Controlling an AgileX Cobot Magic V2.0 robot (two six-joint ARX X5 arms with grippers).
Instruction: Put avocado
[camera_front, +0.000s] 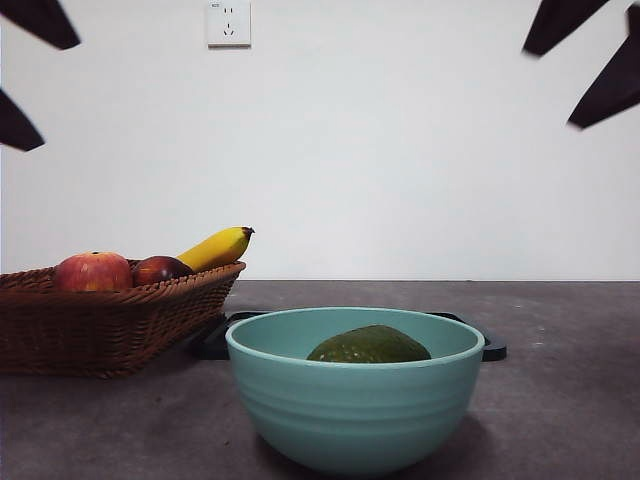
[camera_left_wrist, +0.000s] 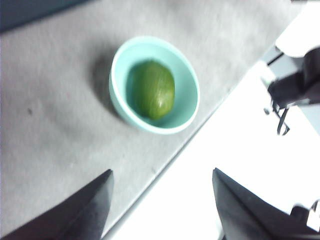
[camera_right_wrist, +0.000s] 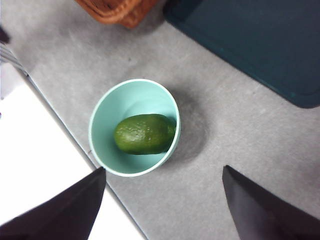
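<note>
The dark-green avocado (camera_front: 369, 346) lies inside the pale teal bowl (camera_front: 350, 420) at the front of the grey table. It also shows in the left wrist view (camera_left_wrist: 153, 90) and in the right wrist view (camera_right_wrist: 144, 133), resting in the bowl (camera_left_wrist: 187, 107) (camera_right_wrist: 102, 120). My left gripper (camera_left_wrist: 162, 205) is open and empty, high above the table. My right gripper (camera_right_wrist: 165, 205) is open and empty, also high above the bowl. In the front view both arms show only as black tips at the top corners.
A brown wicker basket (camera_front: 100, 325) at the left holds a red apple (camera_front: 93, 271), a dark red-brown fruit (camera_front: 160, 269) and a banana (camera_front: 215, 247). A dark tray (camera_front: 215, 340) (camera_right_wrist: 260, 45) lies behind the bowl. The table's edge runs close to the bowl (camera_right_wrist: 60, 130).
</note>
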